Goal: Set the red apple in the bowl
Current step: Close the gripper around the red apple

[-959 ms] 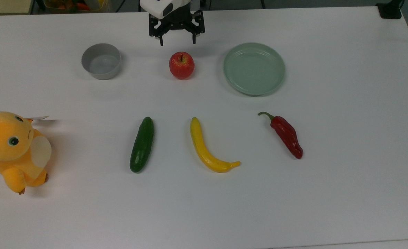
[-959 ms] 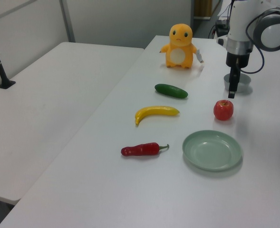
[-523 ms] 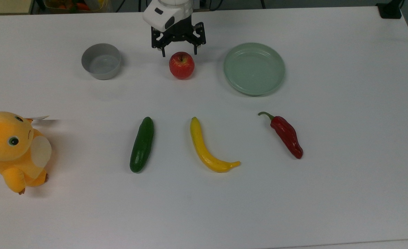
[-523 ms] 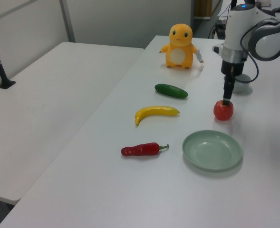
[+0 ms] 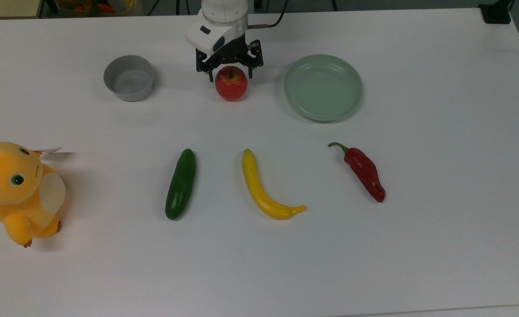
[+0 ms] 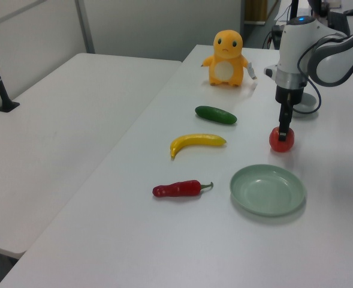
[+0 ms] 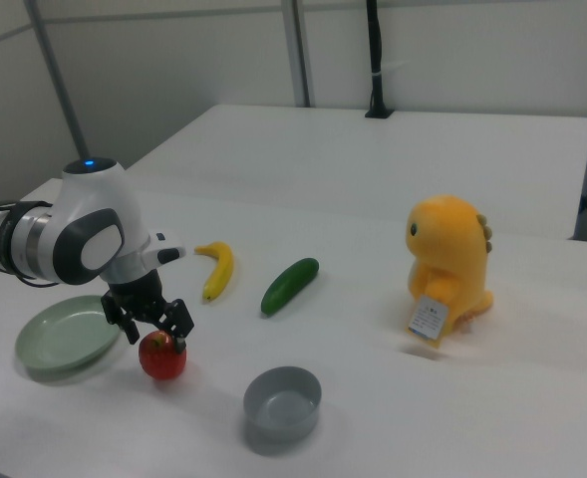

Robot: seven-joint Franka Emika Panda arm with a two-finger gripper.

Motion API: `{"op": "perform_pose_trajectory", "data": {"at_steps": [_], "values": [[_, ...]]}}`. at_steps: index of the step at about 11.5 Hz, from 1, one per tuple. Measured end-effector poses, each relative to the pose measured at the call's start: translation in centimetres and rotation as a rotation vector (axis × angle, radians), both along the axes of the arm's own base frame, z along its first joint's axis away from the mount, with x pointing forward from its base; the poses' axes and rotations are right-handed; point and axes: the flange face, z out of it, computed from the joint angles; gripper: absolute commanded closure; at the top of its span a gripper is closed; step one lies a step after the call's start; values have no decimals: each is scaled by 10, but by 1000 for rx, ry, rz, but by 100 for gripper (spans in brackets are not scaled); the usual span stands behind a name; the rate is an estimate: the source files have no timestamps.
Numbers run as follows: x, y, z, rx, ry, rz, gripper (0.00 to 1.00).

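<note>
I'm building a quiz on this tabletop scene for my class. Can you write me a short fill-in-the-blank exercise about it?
1. The gripper has its open jaws on either side of the round red ____.
2. In the top view, the small grey bowl sits to the apple's ____.
3. The shallow pale-green plate holds ____.
4. In the top view, the yellow banana lies between the green cucumber and the dark-red ____.

Answers: apple; left; nothing; chili pepper

Top view: bowl (image 5: pixel 128 78) left, apple (image 5: pixel 231 83) middle under gripper (image 5: pixel 230 75), plate (image 5: pixel 323 86) right; nearer row: toy (image 5: pixel 15 190), cucumber (image 5: pixel 180 183), banana (image 5: pixel 266 188), chili (image 5: pixel 363 171)
</note>
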Motion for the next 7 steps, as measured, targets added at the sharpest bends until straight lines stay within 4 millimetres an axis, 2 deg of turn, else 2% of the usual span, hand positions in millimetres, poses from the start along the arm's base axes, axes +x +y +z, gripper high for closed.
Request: {"op": "perform_pose_trajectory", "data": {"at_steps": [1, 2, 3, 7], "values": [[0, 3, -4, 0, 7, 6, 43], [-1, 5, -6, 0, 11, 11, 65], [-1, 7, -6, -1, 12, 14, 75], [0, 8, -4, -1, 8, 17, 80]]}}
